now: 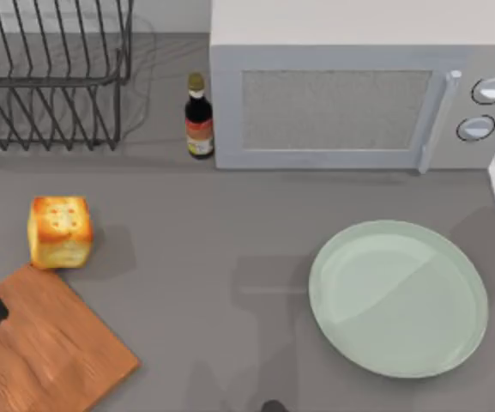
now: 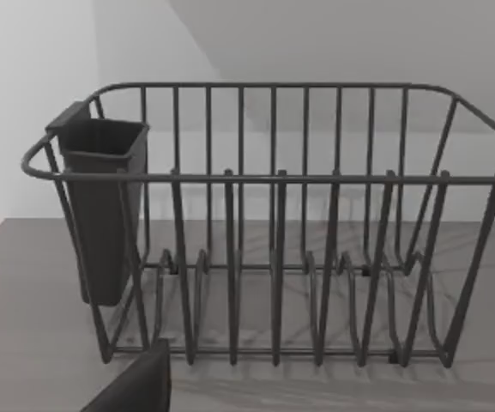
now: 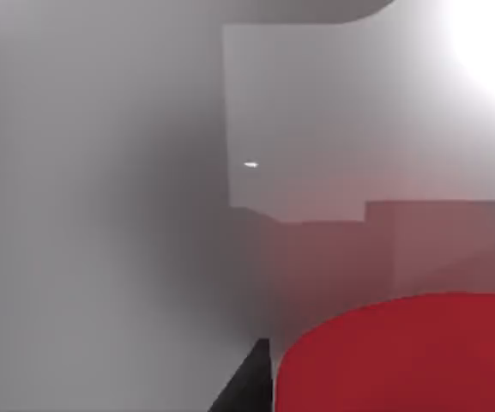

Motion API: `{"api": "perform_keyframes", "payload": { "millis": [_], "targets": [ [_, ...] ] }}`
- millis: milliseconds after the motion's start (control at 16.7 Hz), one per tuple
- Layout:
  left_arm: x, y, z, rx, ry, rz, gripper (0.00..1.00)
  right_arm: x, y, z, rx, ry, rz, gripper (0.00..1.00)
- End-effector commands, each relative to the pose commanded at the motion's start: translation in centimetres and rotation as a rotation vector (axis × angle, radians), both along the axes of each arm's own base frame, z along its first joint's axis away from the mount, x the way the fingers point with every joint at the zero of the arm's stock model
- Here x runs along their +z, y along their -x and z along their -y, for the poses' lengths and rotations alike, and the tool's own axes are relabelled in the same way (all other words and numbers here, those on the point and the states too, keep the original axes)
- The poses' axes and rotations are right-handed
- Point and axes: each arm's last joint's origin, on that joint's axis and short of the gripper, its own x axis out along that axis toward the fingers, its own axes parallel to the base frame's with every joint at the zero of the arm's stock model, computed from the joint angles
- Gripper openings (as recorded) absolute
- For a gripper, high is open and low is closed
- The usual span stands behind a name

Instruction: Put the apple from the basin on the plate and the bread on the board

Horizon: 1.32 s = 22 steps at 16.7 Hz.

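One bread (image 1: 58,232) sits beside one board (image 1: 45,348) (gripper grip: cannot tell).

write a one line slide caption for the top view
Bread sits on the table just off the board, the plate lies bare at right, in front of a microwave.

open tabletop mid-table, microwave (image 1: 350,94) and bottle (image 1: 199,118) behind
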Motion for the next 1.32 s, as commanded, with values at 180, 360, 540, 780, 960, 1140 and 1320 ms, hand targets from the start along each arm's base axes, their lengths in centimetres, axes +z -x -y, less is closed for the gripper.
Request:
{"api": "perform_keyframes", "payload": {
  "millis": [180,360,540,780,960,1140,1320],
  "targets": [
    [0.0,0.0,0.0,0.0,0.0,0.0,1.0,3.1,-0.2,0.1,0.0,-0.001,-0.003,0.0],
    [0.0,0.0,0.0,0.0,0.0,0.0,1.0,7.1,0.0,0.0,0.0,-0.005,-0.018,0.0],
    [0.0,0.0,0.0,0.0,0.0,0.0,1.0,9.4,0.1,0.0,0.0,-0.001,-0.004,0.0],
    [0.0,0.0,0.0,0.0,0.0,0.0,1.0,9.3,0.1,-0.1,-0.001,-0.002,-0.005,0.0],
    [0.0,0.0,0.0,0.0,0.0,0.0,1.0,11.9,-0.1,-1.5,-0.004,0.012,0.047,0.0],
    [0.0,0.0,0.0,0.0,0.0,0.0,1.0,16.0,0.4,-4.8,-0.008,0.018,0.109,0.0],
    [0.0,0.0,0.0,0.0,0.0,0.0,1.0,20.1,1.9,-9.3,-0.012,0.006,0.164,0.0]
  ]
}}
